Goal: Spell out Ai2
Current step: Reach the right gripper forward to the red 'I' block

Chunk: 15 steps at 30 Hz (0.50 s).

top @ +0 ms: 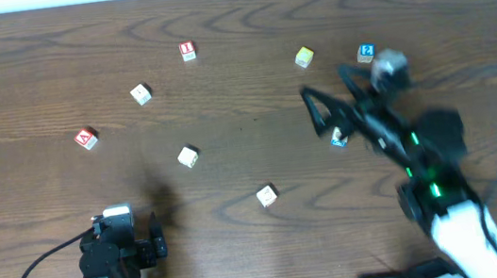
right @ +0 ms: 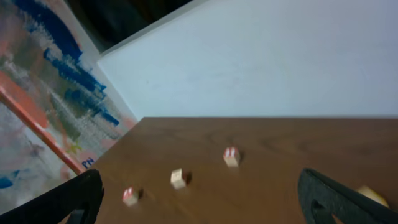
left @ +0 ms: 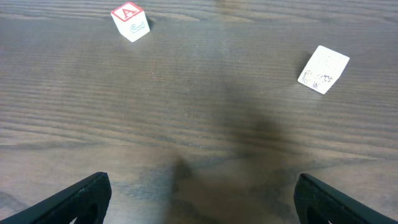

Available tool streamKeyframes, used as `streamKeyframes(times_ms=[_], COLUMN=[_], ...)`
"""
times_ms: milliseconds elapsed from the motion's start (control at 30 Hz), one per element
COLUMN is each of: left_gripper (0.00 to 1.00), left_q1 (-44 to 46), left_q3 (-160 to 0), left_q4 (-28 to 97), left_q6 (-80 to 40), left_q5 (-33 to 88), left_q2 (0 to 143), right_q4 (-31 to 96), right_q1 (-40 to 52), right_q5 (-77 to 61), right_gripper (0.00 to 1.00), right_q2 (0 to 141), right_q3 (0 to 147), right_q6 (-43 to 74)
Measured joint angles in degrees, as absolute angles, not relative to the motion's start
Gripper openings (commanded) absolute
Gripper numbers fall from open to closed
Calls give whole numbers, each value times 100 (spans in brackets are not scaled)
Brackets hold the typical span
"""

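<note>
Lettered cubes lie scattered on the wooden table. The red "A" cube [top: 86, 138] sits at the left and shows in the left wrist view [left: 130, 22]. A red "I" cube [top: 186, 51] lies at the back, and it also shows in the right wrist view [right: 231, 156]. The blue "2" cube [top: 367, 51] is at the back right. My left gripper [top: 135, 224] [left: 199, 205] is open and empty near the front edge. My right gripper [top: 329, 101] [right: 208, 205] is open, empty, raised and tilted, beside a small blue cube [top: 339, 139].
A yellow-green cube [top: 304, 57] lies left of the "2" cube. Pale cubes lie at the left back [top: 140, 94], the middle [top: 188, 156] [left: 323, 69] and the front middle [top: 266, 195]. A white wall and a painted panel [right: 50, 106] stand beyond the table.
</note>
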State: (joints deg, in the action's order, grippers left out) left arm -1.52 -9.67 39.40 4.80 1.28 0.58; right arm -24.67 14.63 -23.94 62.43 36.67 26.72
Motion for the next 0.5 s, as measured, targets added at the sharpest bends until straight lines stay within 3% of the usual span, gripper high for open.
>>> streamKeyframes(times_ms=[300, 500], left_gripper=[95, 95], left_q1=[-152, -152], left_q3=[-967, -967], left_q4=[3940, 3940], left_q6=[480, 480], left_q5=[128, 128], left_q2=[60, 58], right_q4=[-2351, -2029], right_q1=[2185, 2569], right_q5=[-2322, -2010], right_gripper=[99, 99], right_q2=[9870, 11546], right_q3=[7122, 9028], right_q6=[2075, 1848])
